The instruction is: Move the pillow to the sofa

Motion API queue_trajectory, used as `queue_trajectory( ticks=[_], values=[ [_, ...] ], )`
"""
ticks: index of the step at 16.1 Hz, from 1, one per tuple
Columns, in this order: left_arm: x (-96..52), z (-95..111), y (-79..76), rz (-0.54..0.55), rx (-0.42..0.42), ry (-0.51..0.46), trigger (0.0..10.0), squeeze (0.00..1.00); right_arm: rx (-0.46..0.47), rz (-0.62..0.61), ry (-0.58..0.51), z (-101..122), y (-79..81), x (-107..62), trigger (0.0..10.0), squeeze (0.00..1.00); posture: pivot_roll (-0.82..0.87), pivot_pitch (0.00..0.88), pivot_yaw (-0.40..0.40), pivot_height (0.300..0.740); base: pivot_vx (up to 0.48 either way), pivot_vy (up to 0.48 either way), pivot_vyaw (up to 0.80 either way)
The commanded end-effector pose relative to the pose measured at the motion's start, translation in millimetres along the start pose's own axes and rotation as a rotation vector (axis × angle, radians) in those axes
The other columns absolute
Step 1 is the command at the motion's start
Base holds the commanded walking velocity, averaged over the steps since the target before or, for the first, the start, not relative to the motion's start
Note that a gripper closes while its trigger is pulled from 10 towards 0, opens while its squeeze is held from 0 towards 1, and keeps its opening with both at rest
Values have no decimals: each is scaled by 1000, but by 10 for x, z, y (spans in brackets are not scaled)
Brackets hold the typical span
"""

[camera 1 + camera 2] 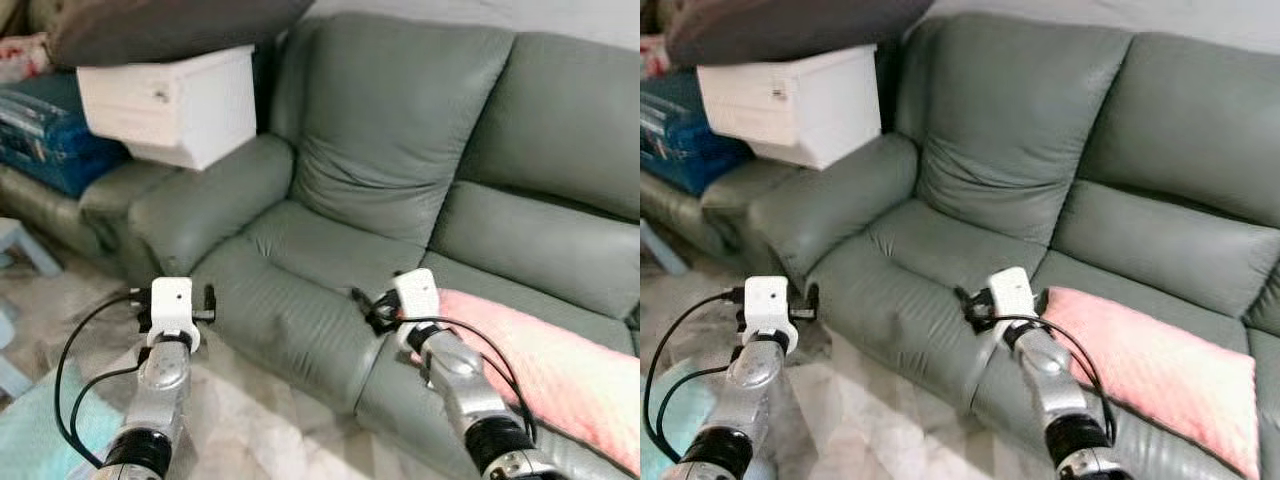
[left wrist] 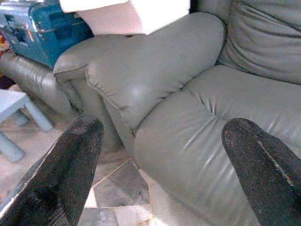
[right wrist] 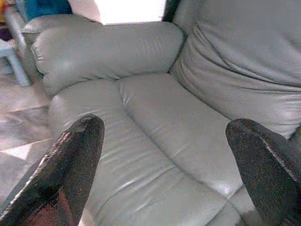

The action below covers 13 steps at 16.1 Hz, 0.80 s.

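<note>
Your pink pillow (image 1: 1155, 365) is lying flat on the grey sofa (image 1: 1040, 150) seat, its long axis running from near your right gripper (image 3: 164, 174) toward the sofa's right end. Both the right and left gripper (image 2: 160, 174) are hovering spread wide, gripping nothing.

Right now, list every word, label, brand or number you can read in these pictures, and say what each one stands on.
None can be read.
The white box on the sofa armrest shows only a small dark mark, too blurred to read.
The blue case beside it bears pale patches, not legible.
The pink pillow and both white wrist housings are plain.
</note>
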<state>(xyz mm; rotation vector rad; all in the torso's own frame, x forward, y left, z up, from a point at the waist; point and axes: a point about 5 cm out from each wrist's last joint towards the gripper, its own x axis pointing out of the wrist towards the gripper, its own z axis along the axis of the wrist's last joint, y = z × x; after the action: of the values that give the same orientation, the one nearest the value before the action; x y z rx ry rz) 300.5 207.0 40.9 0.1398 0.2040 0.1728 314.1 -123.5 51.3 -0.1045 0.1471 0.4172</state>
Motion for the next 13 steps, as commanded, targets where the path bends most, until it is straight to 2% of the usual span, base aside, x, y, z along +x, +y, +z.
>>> queue_trajectory(
  ticks=[1,13],
  values=[
    [6,1,67,7,9,3,10000,0,-5,28,-32,83,74,55,10000,0,-82,0,19,740,0,0,438],
    [19,-9,48,4,-5,20,10000,0,-19,33,-28,70,71,36,10000,0,-94,0,18,740,0,0,800]
  ],
)
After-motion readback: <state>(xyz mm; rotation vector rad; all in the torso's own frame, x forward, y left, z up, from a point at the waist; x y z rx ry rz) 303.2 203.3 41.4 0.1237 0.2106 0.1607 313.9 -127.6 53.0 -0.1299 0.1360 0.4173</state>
